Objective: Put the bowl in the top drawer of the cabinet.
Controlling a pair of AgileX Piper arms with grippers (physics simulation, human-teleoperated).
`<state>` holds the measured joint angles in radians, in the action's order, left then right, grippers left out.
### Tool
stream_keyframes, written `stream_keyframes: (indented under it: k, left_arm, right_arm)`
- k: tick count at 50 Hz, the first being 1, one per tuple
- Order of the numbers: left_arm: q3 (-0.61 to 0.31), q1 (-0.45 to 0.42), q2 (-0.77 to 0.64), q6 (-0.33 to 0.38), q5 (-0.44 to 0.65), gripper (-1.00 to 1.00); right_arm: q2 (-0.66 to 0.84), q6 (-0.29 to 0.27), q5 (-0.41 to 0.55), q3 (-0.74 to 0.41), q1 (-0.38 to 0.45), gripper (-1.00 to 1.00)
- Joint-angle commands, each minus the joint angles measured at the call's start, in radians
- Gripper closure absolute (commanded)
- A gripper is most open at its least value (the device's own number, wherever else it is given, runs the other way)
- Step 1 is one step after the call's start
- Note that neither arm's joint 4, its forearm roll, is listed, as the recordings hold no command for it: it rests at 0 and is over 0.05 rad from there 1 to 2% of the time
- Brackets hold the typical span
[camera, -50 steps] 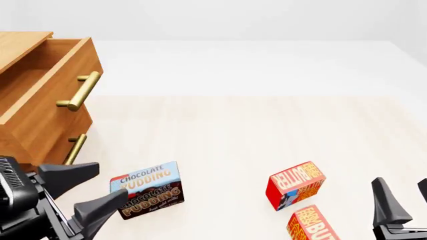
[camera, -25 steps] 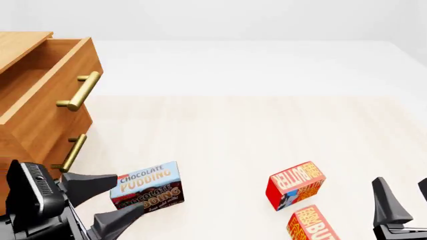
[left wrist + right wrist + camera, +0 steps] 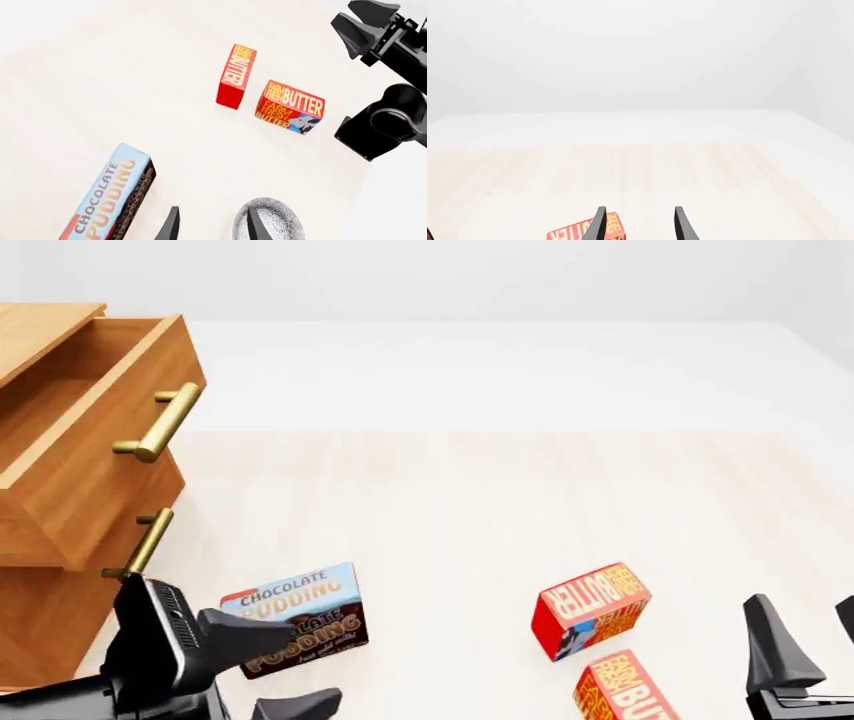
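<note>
Bright, even, diffuse light fills all three views, nearly washing out the pale wooden tabletop (image 3: 534,500) toward its far edge. Shadows are faint and soft. Renders are sharp throughout, without glare, blur or edge distortion.

Front view overlooks the table (image 3: 534,490) (wrist views closer).

Two butter boxes (image 3: 591,609) (image 3: 618,687), one pudding box (image 3: 296,618), one bowl (image 3: 270,223), one cabinet (image 3: 67,480), two drawers (image 3: 100,430) (image 3: 134,540).

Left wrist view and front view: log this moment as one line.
left gripper: open, above patterned white round bowl | right gripper: open, idle | orange-brown wooden top drawer: open | bowl: not grasped
</note>
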<state>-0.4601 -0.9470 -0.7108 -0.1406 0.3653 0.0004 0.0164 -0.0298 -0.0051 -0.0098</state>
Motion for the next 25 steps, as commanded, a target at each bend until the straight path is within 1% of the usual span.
stream_keyframes:
  k: [1,2,3,6,8,10,13,15,22,25]
  left_arm:
    - [-0.004,-0.075,-0.101,-0.027,-0.012,-1.00]
    - [0.006,-0.081,-0.115,-0.022,-0.025,-1.00]
    - [0.018,-0.093,-0.135,-0.044,-0.040,-1.00]
    - [0.030,-0.118,-0.174,-0.069,-0.068,-1.00]
    - [0.031,-0.156,-0.215,-0.096,-0.083,-1.00]
    - [0.025,-0.157,-0.220,-0.097,-0.078,-1.00]
    - [0.014,-0.196,-0.262,-0.122,-0.077,-1.00]
    - [0.011,-0.190,-0.254,-0.118,-0.067,-1.00]
    - [0.002,-0.239,-0.294,-0.165,-0.054,-1.00]
    - [0.000,-0.240,-0.295,-0.165,-0.047,-1.00]
  right_arm:
    - [0.000,-0.001,0.000,0.000,0.002,-1.00]
    - [0.000,0.000,0.000,0.000,0.002,-1.00]
    - [0.000,-0.001,0.000,0.000,0.000,-1.00]
    - [0.000,-0.001,0.000,0.000,0.001,-1.00]
    - [0.000,-0.001,0.000,0.000,0.001,-1.00]
    - [0.000,-0.002,0.000,0.000,0.000,-1.00]
    - [0.000,-0.002,-0.001,0.000,0.000,-1.00]
    - [0.000,-0.002,-0.001,0.000,0.000,-1.00]
    - [0.000,0.000,0.000,0.000,0.001,-1.00]
    - [0.000,0.000,-0.001,0.000,0.000,-1.00]
